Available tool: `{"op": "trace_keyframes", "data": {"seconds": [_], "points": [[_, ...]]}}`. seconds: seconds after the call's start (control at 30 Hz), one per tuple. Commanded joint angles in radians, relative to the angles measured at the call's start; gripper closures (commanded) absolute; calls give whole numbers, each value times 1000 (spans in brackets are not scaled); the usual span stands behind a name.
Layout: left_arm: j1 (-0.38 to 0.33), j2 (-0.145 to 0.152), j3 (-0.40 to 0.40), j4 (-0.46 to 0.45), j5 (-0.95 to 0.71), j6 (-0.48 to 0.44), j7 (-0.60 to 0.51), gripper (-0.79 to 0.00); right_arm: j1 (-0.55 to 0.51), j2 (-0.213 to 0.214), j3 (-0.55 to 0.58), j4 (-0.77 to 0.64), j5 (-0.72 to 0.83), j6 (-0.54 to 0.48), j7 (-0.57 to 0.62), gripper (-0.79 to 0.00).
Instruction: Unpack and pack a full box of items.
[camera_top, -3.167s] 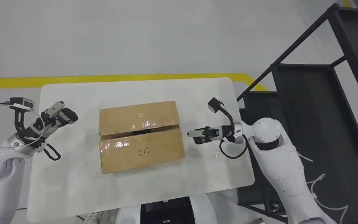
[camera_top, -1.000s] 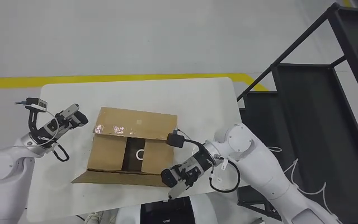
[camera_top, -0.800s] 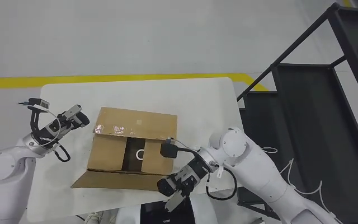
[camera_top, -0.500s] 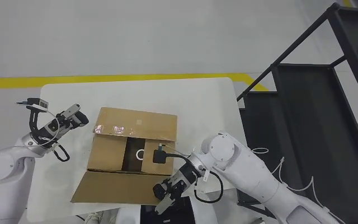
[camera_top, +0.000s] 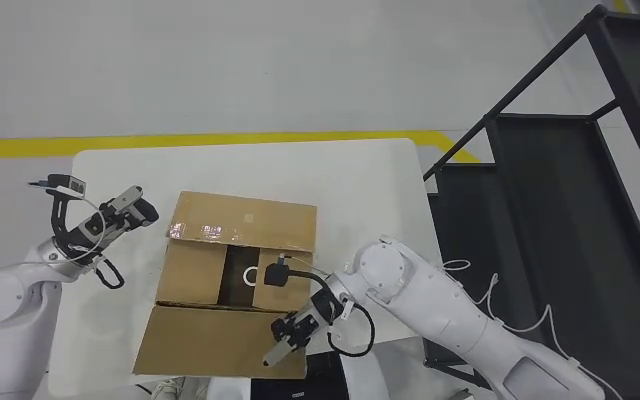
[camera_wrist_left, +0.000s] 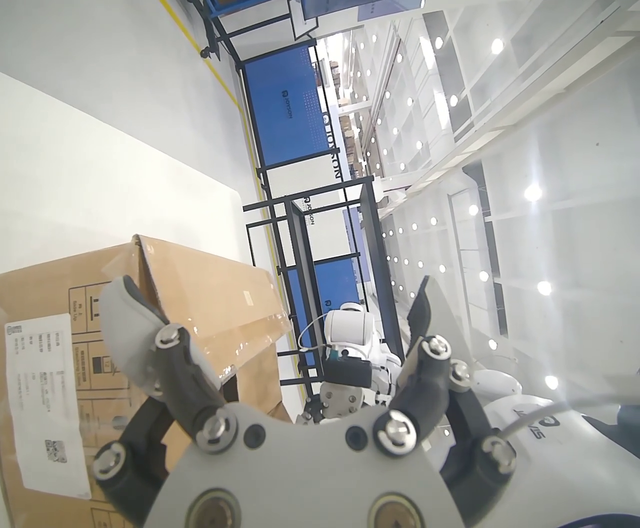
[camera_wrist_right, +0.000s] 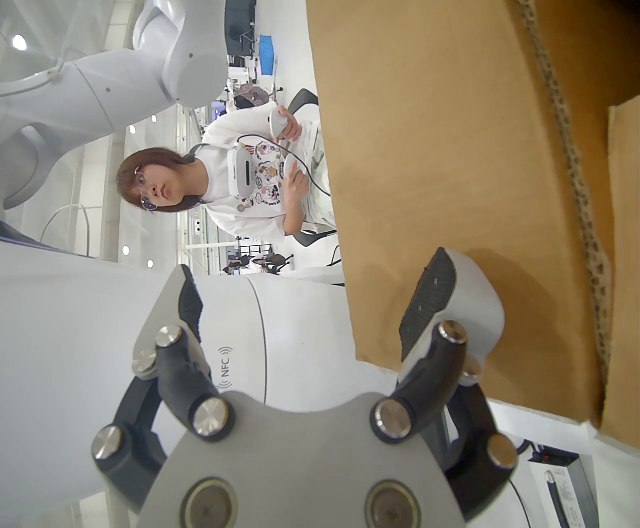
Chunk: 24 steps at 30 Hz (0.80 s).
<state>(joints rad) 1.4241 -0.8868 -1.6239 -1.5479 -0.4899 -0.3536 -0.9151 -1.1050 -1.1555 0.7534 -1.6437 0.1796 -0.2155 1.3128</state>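
A brown cardboard box stands in the middle of the white table. Its near flap lies folded out flat toward the table's front edge, and a dark gap with something white inside shows at the box's middle. My right gripper is open at the right corner of that near flap, one finger over its edge. My left gripper is open just off the box's left end, touching nothing.
A dark metal rack stands right of the table. A yellow floor line runs behind the table. Bare tabletop lies behind and to the right of the box. A black device lies below the table edge.
The box went from closed to open. My right arm swung from the table's right side around to the front, carrying the near flap outward and down flat. The left gripper came closer to the box.
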Motion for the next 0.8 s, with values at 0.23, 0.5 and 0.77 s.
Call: {"op": "trace_keyframes", "data": {"seconds": [0.23, 0.5, 0.77], "points": [[5, -1, -15, -13, -13, 2, -5, -785, 13, 0, -12, 16, -49, 15, -43, -785], [5, -1, -15, -13, -13, 2, -5, -785, 1, 8, -3, -4, -41, 0, -48, -785], [11, 8, -32, -15, -55, 6, -203, -785, 0, 11, -1, -2, -45, -4, -66, -785]]}}
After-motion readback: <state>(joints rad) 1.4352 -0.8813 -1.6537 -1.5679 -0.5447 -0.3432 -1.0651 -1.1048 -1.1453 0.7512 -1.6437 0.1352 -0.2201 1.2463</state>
